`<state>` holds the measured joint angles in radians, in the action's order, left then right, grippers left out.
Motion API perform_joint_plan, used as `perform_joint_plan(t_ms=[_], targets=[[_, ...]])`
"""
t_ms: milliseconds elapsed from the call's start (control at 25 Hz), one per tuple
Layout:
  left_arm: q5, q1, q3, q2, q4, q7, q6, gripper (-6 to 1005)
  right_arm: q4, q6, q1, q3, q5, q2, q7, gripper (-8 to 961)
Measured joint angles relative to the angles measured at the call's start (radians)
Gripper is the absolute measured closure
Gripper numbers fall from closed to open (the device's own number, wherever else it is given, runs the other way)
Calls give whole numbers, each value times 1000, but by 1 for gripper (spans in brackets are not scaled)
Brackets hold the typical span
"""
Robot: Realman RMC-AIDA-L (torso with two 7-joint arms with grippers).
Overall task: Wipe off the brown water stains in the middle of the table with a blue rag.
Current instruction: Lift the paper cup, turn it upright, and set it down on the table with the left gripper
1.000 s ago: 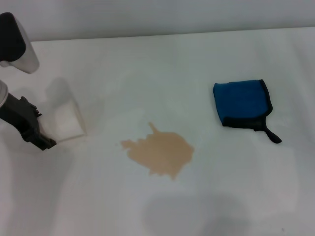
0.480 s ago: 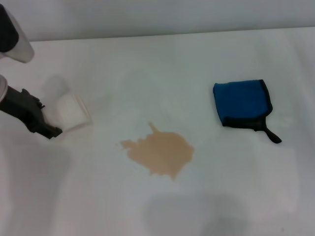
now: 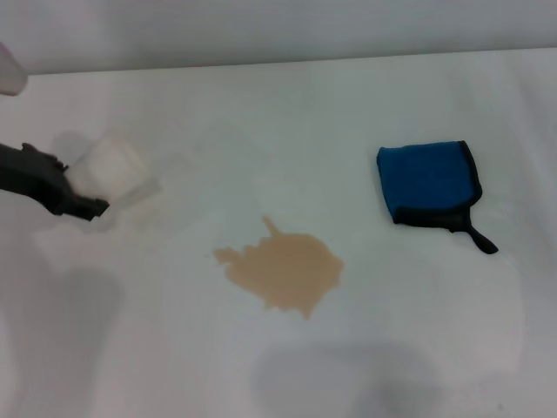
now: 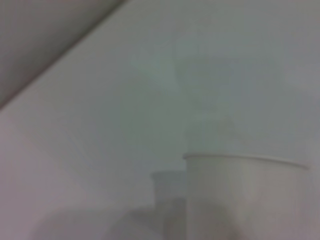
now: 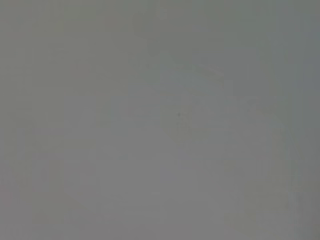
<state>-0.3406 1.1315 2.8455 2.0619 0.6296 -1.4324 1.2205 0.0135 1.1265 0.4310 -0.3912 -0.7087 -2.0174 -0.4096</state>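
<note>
White table (image 3: 287, 104) fills the head view, a pale wall band behind it. Brown water stains (image 3: 283, 270) sit mid-table — one tan puddle, ragged outline, small spike pointing away from the robot. Blue rag (image 3: 428, 185) lies flat to the right of the puddle, well apart from it, dark tail at its near right corner — untouched. Left gripper (image 3: 87, 196) at the far left edge, clamped on a white cup (image 3: 109, 170), tilted. Right gripper not seen; its wrist view shows only grey.
</note>
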Motion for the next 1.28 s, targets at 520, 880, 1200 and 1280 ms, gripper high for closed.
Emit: perform_joint_plan(t_ms=[520,880,1200,1280], targets=[[504,-180,0,12,-19,213,-32,274,-3,-5,6,2,0,2,0,85],[915,-396,-1,15,-288,544,-122,274,-3,-10,7,1,0,2,0,85],[1135,-509,-4,15,-457,813,-193,274,-3,-25,11,-3,0,2,0,86],[1196,-533,-5,16,-499,890,-208,274,-3,-27,11,-2,0,2,0,86]])
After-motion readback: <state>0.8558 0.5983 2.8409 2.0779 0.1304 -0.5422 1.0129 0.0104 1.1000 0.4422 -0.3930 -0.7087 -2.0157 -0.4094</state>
